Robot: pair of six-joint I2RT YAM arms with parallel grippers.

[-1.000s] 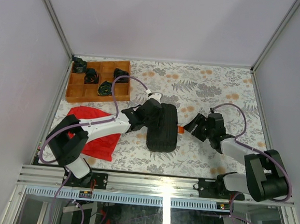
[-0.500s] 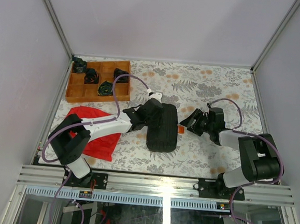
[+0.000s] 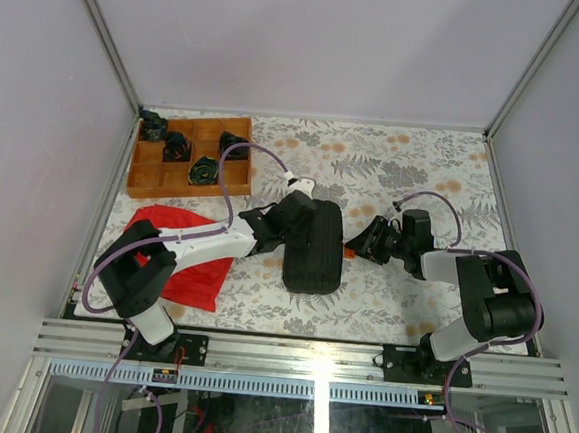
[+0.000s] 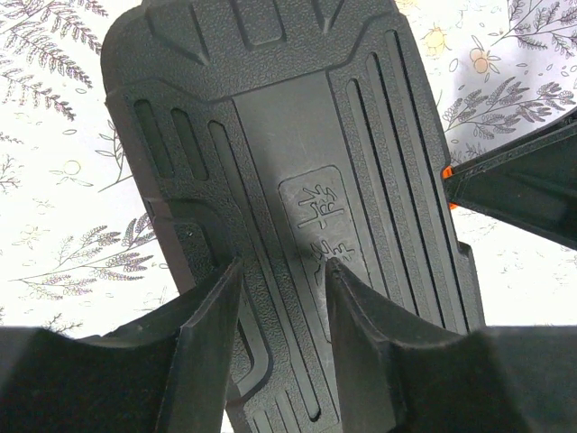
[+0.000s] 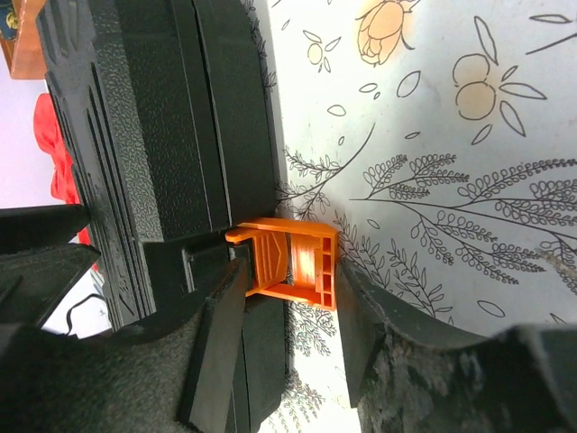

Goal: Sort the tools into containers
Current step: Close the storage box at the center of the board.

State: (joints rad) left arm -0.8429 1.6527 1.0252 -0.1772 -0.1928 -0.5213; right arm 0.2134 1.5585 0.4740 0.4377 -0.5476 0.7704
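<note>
Matt textured plastic case [image 4: 297,135], smooth orange plastic latch [image 5: 302,262], wooden tray [image 3: 150,177]

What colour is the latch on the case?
The latch is orange, on a black case; clearest in the right wrist view.

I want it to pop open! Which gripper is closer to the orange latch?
Right. The right gripper has its jaws either side of the orange latch; the left gripper is over the black case, partway across its lid from the latch.
</note>
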